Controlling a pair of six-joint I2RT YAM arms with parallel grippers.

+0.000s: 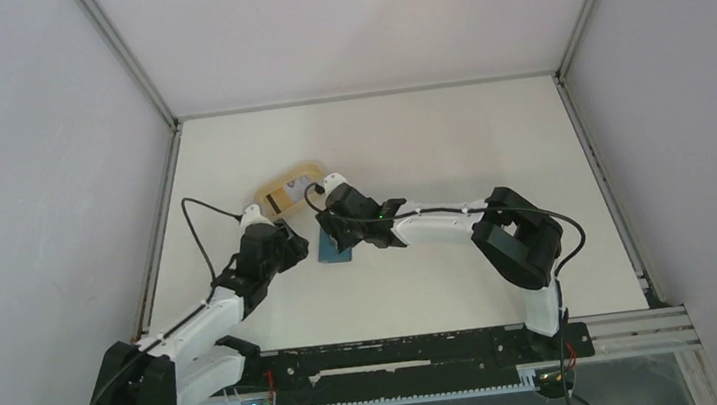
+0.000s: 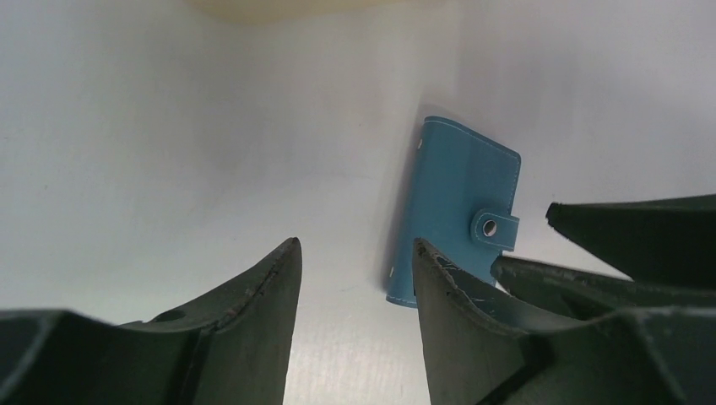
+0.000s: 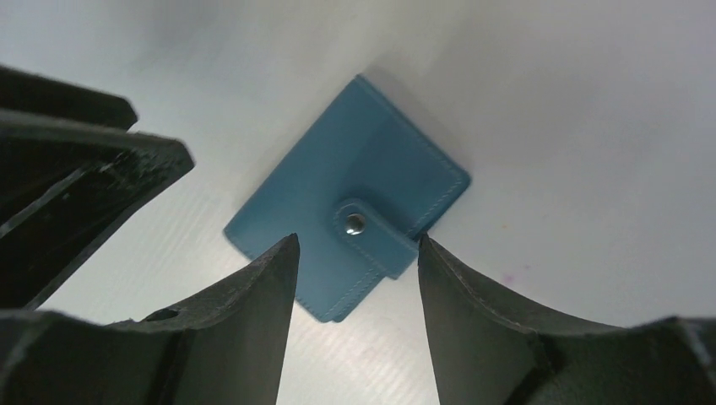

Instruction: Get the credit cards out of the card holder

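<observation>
The small teal-blue folding card holder (image 3: 346,190) lies flat and snapped closed on the white tabletop (image 1: 450,153), at about 5 o'clock from the tan oval dish (image 1: 267,186), in which what looks like a pale card (image 1: 296,186) rests. Any cards inside the holder are hidden. The right gripper (image 3: 356,245) hangs over it, released, its fingers straddling the closure tab (image 3: 371,236) and gripping nothing. The left gripper (image 2: 355,253), likewise spread and empty, sits at the holder's 9 o'clock. The step in hand seems to be unsnapping. One arm should pin the body near the spine while the other pinches the tab's free end and peels upward gently, or the whole holder may lift or skid.
</observation>
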